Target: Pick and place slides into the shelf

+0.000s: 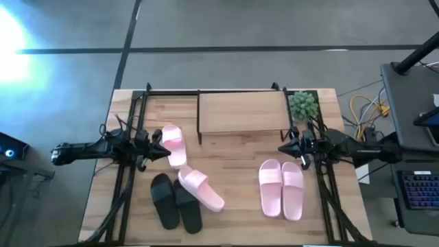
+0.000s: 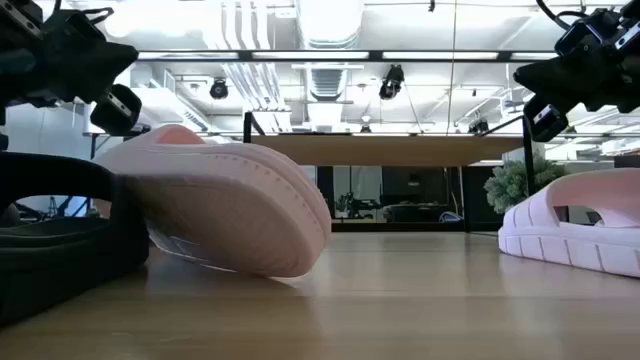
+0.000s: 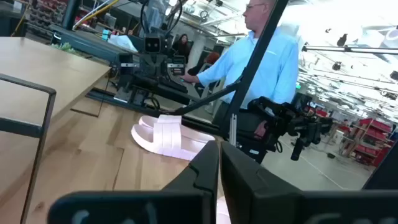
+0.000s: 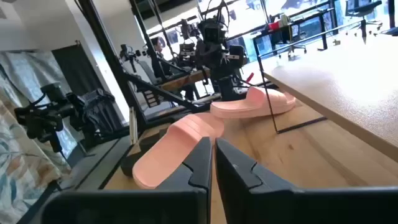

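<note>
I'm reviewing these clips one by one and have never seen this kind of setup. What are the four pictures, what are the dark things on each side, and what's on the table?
Two robot arms work at a wooden table. One picture looks straight down, one looks level across the table top, and two come from cameras on the arms' wrists. The left end effector sits by a pink slide; the right end effector waits near the plant. Both are shut and hold nothing. Another pink slide leans on the black pair, and a pink pair lies to the right. The shelf at the back is bare on top. A person stands beyond the table.
</note>
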